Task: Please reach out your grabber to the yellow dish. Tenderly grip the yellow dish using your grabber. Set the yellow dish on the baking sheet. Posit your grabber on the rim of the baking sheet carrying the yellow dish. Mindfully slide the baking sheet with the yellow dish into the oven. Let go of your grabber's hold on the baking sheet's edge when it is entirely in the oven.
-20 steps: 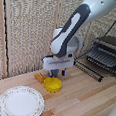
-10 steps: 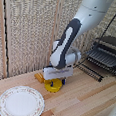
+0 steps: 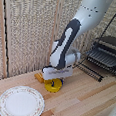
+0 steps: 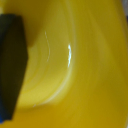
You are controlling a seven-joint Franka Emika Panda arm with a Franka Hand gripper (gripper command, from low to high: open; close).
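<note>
The yellow dish (image 3: pixel 53 85) sits on the wooden table in the middle of the exterior view. My grabber (image 3: pixel 54 81) is straight above it, its white block low over the bowl and its fingers down at the bowl. In the wrist view the yellow dish (image 4: pixel 75 65) fills the picture and one dark finger (image 4: pixel 11 60) stands at the frame's edge, against the bowl's inside; the other finger is out of view. The jaws look spread. The baking sheet (image 3: pixel 99 58) sticks out of the front of the oven (image 3: pixel 113 44) at the exterior view's right.
A large white plate with a patterned rim (image 3: pixel 21 102) lies near the table's front, at the exterior view's left. A small orange block (image 3: pixel 39 76) lies just beside the yellow dish. A woven screen stands behind the table.
The arm has come down over the yellow dish, bringing the grabber's fingers lower onto the bowl. The bowl, plate and rack have not moved.
</note>
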